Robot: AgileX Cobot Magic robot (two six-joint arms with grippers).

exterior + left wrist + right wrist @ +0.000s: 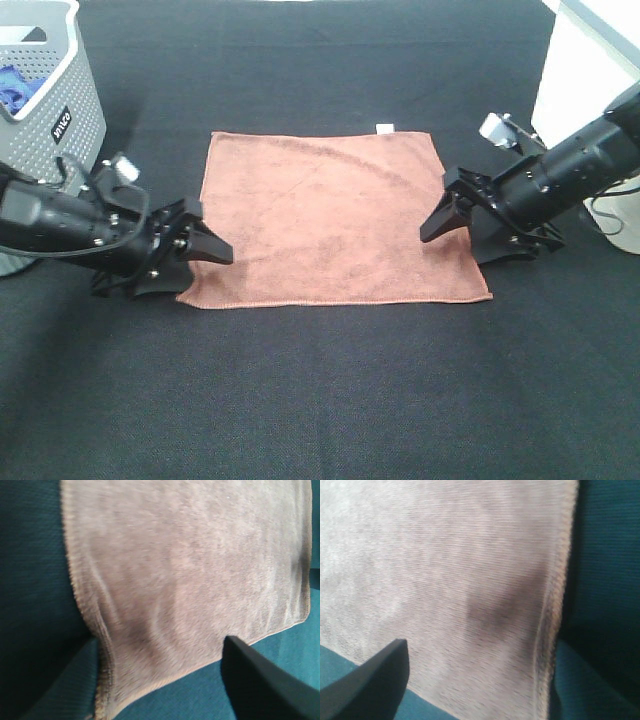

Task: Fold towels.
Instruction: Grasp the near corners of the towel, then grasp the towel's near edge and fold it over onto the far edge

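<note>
The reddish-brown towel [335,215] lies flat and unfolded on the black table, its small white tag [383,127] on the far edge. My left gripper [200,268] is open at the towel's near left corner, low over the cloth. In the left wrist view the towel's hemmed corner [150,670] lies between the open jaws, with both fingers [260,685] showing. My right gripper [455,240] is open at the towel's right edge, near the near right corner. The right wrist view shows the hemmed edge [547,630] and both fingers [370,685].
A grey perforated basket [55,95] stands at the far left, just behind my left arm, with something blue [14,88] inside. A white object [590,70] stands at the far right. The black table cloth [320,390] stretches in front of the towel.
</note>
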